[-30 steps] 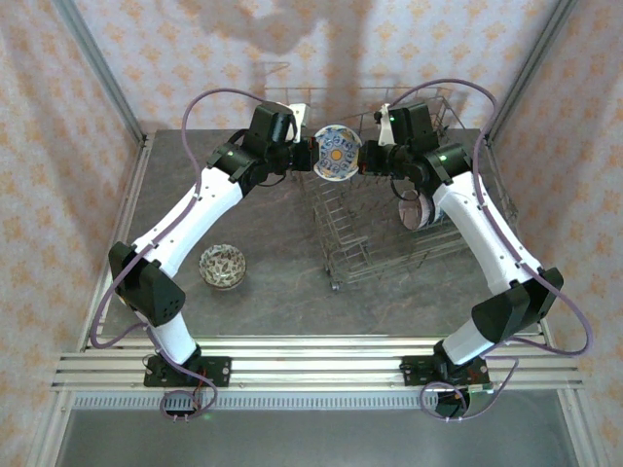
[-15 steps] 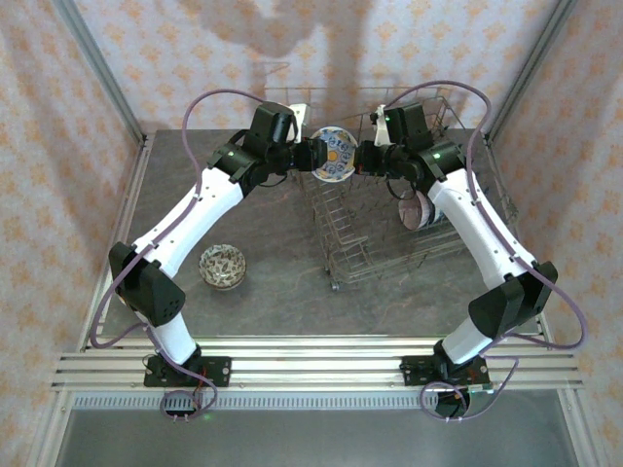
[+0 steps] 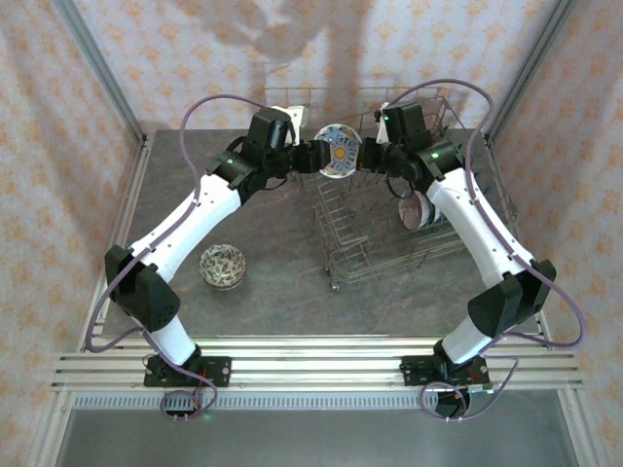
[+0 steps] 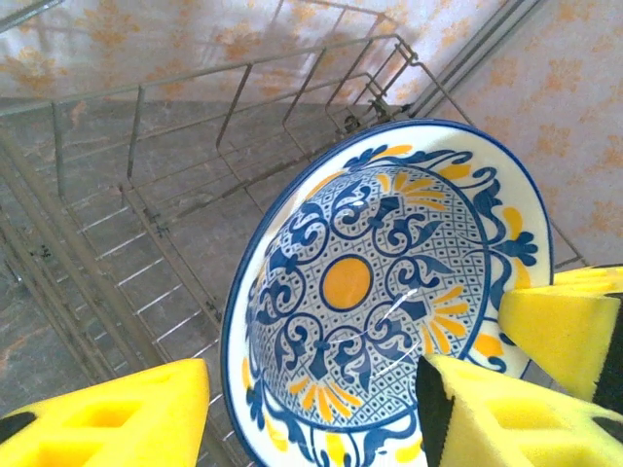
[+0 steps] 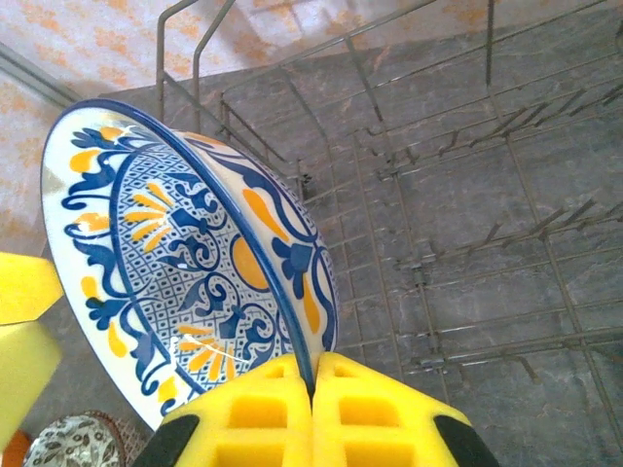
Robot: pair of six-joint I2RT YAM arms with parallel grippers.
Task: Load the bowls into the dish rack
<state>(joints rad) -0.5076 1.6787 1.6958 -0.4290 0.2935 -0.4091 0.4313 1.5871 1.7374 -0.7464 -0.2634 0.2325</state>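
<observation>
While the right gripper (image 5: 311,384) pinches the blue-and-white bowl (image 5: 185,263) by its rim over the dish rack (image 3: 341,263), the left gripper (image 4: 311,389), jaws parted around it, should withdraw straight back without nudging it.

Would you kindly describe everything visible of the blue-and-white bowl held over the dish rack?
The bowl is round, glossy and ceramic-looking: white with blue scrollwork, yellow-orange petals, an orange centre dot and a blue rim line. It hangs tipped on edge above the dish rack. The right gripper pinches its rim with jaws shut; the left gripper has its jaws open either side of it.
</observation>
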